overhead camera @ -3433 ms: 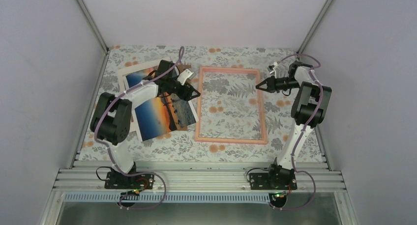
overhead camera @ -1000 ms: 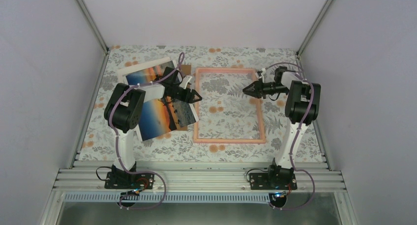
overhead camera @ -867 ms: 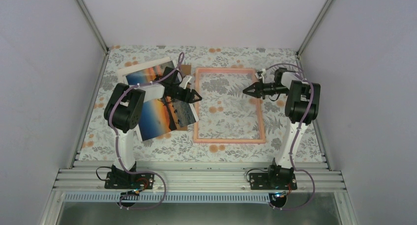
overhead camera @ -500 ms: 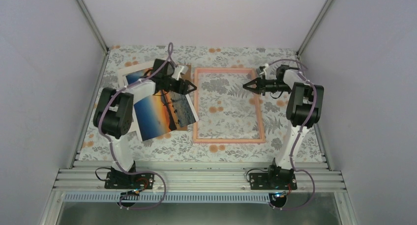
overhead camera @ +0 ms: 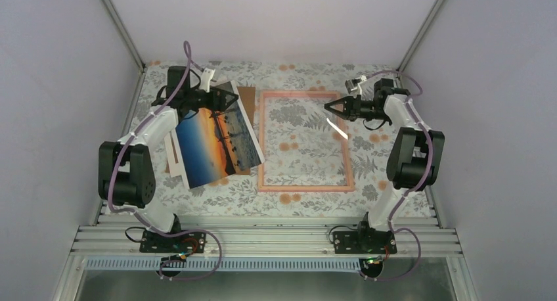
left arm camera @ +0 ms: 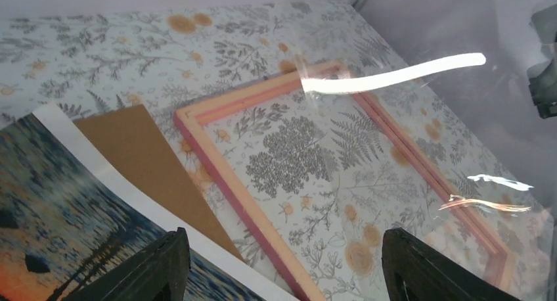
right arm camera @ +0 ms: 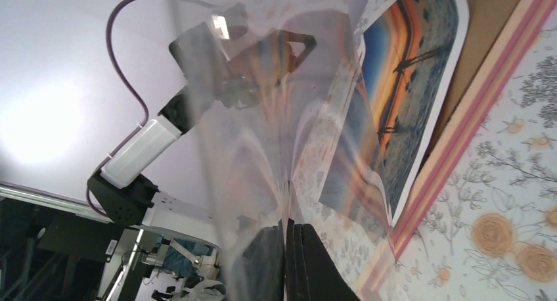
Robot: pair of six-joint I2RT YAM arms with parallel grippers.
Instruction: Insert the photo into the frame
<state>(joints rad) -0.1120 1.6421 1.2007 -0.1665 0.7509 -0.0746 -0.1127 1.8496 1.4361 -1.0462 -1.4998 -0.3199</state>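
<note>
The photo (overhead camera: 217, 140), a sunset print with a white border, lies left of centre on a brown board. It also shows in the left wrist view (left arm camera: 52, 202). The pink frame (overhead camera: 263, 143) lies flat beside it on the right, also in the left wrist view (left arm camera: 223, 183). My left gripper (overhead camera: 222, 98) hangs open and empty above the photo's far right corner; its jaws (left arm camera: 289, 268) stand wide apart. My right gripper (overhead camera: 330, 107) is shut on the edge of a clear sheet (overhead camera: 337, 127) held tilted above the frame's far right part. The shut fingertips (right arm camera: 295, 248) pinch it (right arm camera: 263, 117).
The brown cardboard board (overhead camera: 246, 94) sticks out from under the photo next to the frame's far left corner, also in the left wrist view (left arm camera: 141, 153). The floral cloth (overhead camera: 289, 202) covers the table. Grey walls stand on three sides.
My left arm has swung up, forward and to the left, above the photo's far right corner, and the photo has turned a little. My right gripper has drawn back and up with the clear sheet.
</note>
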